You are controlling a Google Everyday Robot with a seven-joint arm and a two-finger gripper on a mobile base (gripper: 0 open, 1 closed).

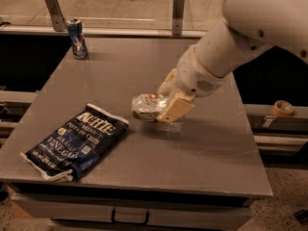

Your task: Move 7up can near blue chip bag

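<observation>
The 7up can (147, 106), silver-white and dented, lies on its side in my gripper (168, 104), just above the grey table near its middle. The cream fingers (175, 109) are shut on the can's right end. The blue chip bag (77, 141), dark navy with white Kettle lettering, lies flat at the table's front left. The can's left end is a short gap to the right of the bag's upper right corner. My white arm (240, 28) reaches in from the upper right.
A blue can with a red-white logo (77, 37) stands upright at the table's back left corner. A rail with metal posts (178, 11) runs behind the table (216, 148). A roll of tape (283, 108) sits on a ledge to the right.
</observation>
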